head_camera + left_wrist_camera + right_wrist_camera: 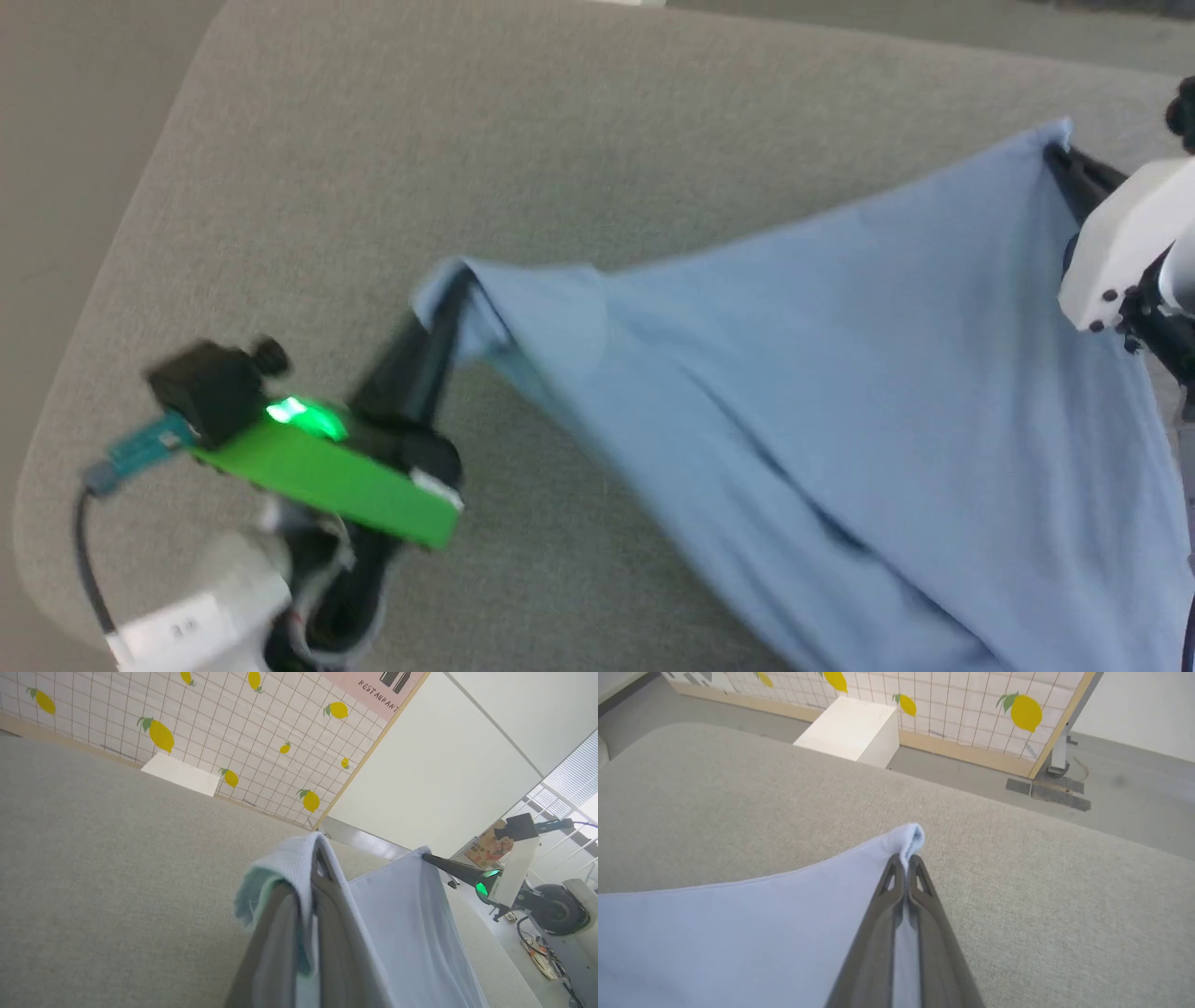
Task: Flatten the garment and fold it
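Note:
The garment [840, 392] is a light blue shirt, stretched in the air above the grey table between my two grippers. My left gripper [456, 291] is shut on one corner of it at centre left of the head view. My right gripper [1060, 154] is shut on another corner at the upper right. In the left wrist view the cloth [402, 933] wraps over my left gripper [315, 851], and the right gripper [427, 857] shows beyond it. In the right wrist view a small fold of the garment [738, 933] sticks out past the closed right gripper [906, 861]. The collar and logo are hidden.
The grey fabric-covered table [560, 140] has a rounded corner at the left [56, 448]. Beyond its far edge stand a white box [850, 728] on the floor and a lemon-patterned partition [233, 728]. Another machine's base and cables [556, 914] lie to the right.

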You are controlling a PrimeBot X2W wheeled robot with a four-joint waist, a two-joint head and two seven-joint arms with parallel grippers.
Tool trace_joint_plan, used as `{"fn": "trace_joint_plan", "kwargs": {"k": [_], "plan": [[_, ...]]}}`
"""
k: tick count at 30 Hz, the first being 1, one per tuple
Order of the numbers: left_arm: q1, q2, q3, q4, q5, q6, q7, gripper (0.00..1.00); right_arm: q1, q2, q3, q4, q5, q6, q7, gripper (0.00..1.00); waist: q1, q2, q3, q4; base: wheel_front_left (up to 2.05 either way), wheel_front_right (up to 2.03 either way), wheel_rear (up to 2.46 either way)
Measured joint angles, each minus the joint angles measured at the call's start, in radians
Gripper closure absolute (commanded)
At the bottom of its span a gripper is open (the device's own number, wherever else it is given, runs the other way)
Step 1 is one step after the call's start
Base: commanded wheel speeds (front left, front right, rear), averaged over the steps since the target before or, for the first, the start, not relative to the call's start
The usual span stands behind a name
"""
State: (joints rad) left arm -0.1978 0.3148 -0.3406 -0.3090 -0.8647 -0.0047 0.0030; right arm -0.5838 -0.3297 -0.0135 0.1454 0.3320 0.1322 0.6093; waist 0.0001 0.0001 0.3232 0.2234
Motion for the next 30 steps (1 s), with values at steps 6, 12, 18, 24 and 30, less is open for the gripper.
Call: {"fn": "trace_joint_plan", "kwargs": {"k": [6,12,18,24,30], "plan": [[-0.192,0.056,0.044,0.079,0.091,0.037,0.030,1.00,-0.011,0.054,-0.039,-0.001,-0.027,0.000,-0.107,1.00,0.0000,0.0000,-0.088,-0.042,0.00,0.00,0.00],[-0.572,0.047,0.043,0.322,0.163,0.036,0.060,1.00,-0.118,0.113,-0.046,0.050,-0.069,0.000,-0.187,1.00,-0.0001,0.0000,-0.210,-0.096,0.00,0.00,0.00],[-0.786,0.016,0.043,0.519,0.196,-0.009,0.002,1.00,-0.256,0.178,-0.031,0.110,-0.090,0.000,-0.246,1.00,-0.0002,0.0000,-0.286,-0.149,0.00,0.00,0.00],[-0.914,0.016,0.041,0.675,0.194,-0.037,0.039,1.00,-0.374,0.191,-0.040,0.208,-0.114,0.000,-0.258,1.00,-0.0002,0.0000,-0.330,-0.205,0.00,0.00,0.00],[-0.975,0.045,0.038,0.743,0.176,-0.057,0.107,1.00,-0.441,0.187,-0.028,0.283,-0.137,0.000,-0.229,1.00,-0.0002,0.0000,-0.344,-0.240,0.00,0.00,0.00]]}}
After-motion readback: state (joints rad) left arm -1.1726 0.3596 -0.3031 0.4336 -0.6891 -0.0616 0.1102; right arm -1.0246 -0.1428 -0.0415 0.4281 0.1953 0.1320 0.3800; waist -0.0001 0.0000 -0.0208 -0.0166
